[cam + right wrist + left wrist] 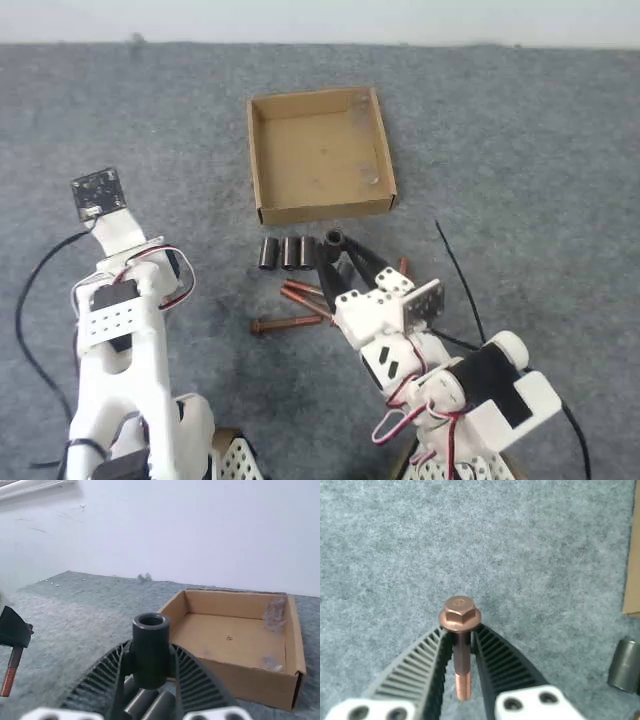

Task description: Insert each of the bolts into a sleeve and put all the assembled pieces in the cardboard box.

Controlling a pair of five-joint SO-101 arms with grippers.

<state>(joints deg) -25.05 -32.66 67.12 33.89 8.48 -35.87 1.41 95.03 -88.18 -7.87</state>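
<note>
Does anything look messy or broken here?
Nothing looks broken. The loose bolts lie crooked at mixed angles on the carpet, unlike the sleeves in their neat row. The box has a shiny scuffed patch inside one wall.

bolt [461,625]: coppery glossy metal | sleeve [150,650]: dark matt, smooth | cardboard box [245,681]: matt paperboard | table [530,555]: rough grey felt

We see the left gripper [461,629] clamped on a copper bolt [461,650], ribbed black fingers [427,665] pinching the shank just under its flanged hex head. On the grey carpet [470,540] beyond, a dark sleeve [626,665] lies near an edge of the cardboard box [634,570]
</note>
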